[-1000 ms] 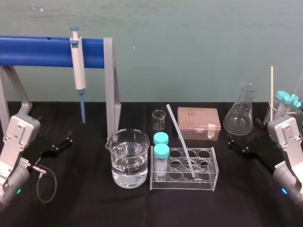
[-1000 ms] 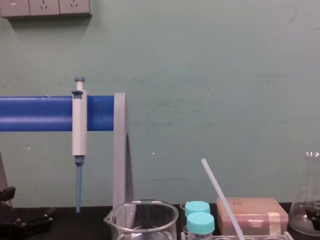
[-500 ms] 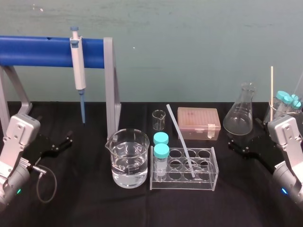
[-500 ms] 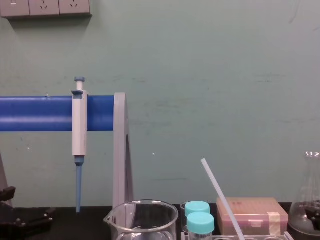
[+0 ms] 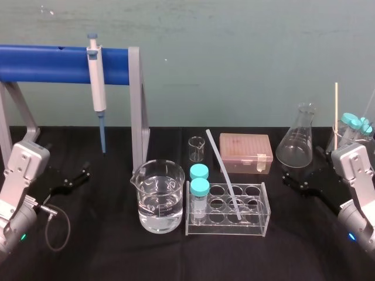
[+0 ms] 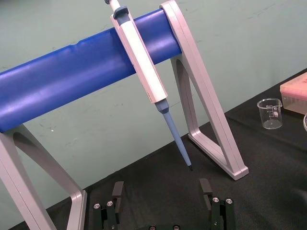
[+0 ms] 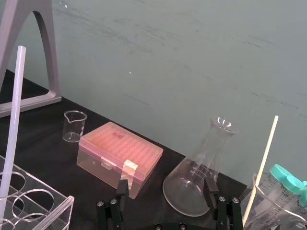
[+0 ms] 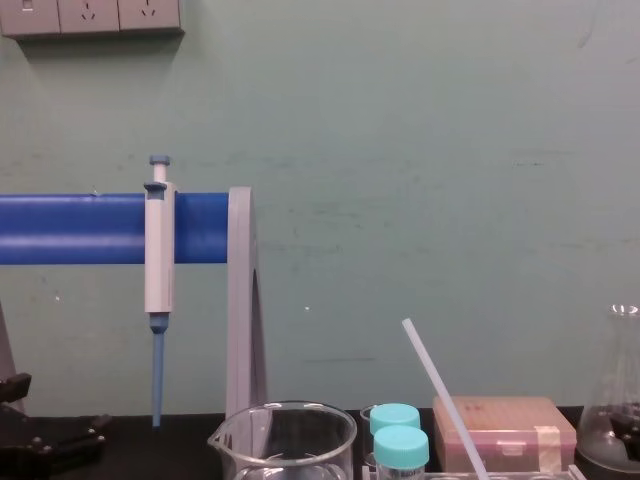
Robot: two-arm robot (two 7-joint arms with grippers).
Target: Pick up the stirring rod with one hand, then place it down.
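We judge the pick not yet begun: our left gripper (image 6: 161, 189) and right gripper (image 7: 167, 188) sit spread-fingered and empty. The long, thin translucent-white stirring rod (image 5: 222, 175) leans in a clear plastic rack (image 5: 252, 227) between them, well apart. Next, one must reach it and close.

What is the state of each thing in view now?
stirring rod: leaning in the tube rack, not held
large beaker: holding clear liquid
two tubes: capped, upright in the rack
pipette: hanging on the blue bar
tip box: closed
flask: upright, empty
left gripper: open, parked left
right gripper: open, parked right
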